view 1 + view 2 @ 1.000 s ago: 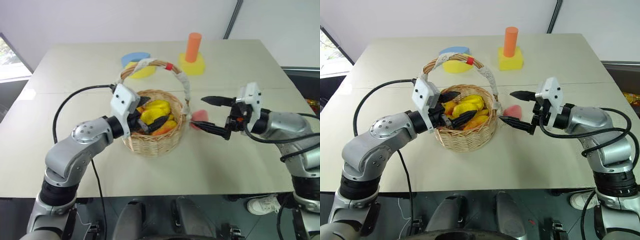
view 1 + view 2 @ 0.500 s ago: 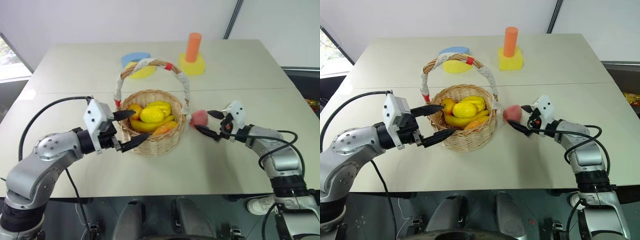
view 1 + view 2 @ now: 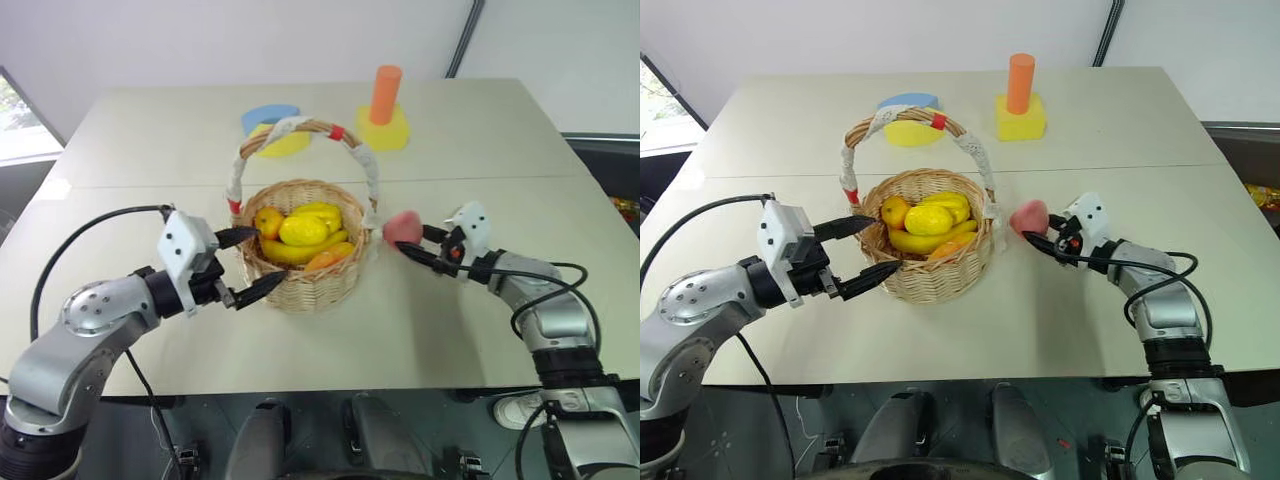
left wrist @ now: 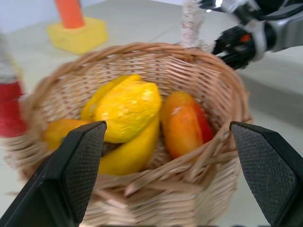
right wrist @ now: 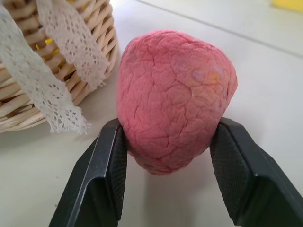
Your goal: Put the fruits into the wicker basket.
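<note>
Right gripper (image 5: 165,179) now clamps the pink fruit (image 5: 175,97) beside the basket (image 3: 940,270) rim; left gripper (image 3: 868,254), spread wide, has backed off.

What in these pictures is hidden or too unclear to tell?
- Underside of the pink fruit: in the right wrist view the right gripper fingers clasp its sides, but whether it rests on the table or is lifted is unclear.
- Bottom of the basket: covered by the yellow fruits in the head views.
- Blue piece behind the basket handle: partly hidden by it.
- Left wrist view: the basket's near rim is blurred.
</note>
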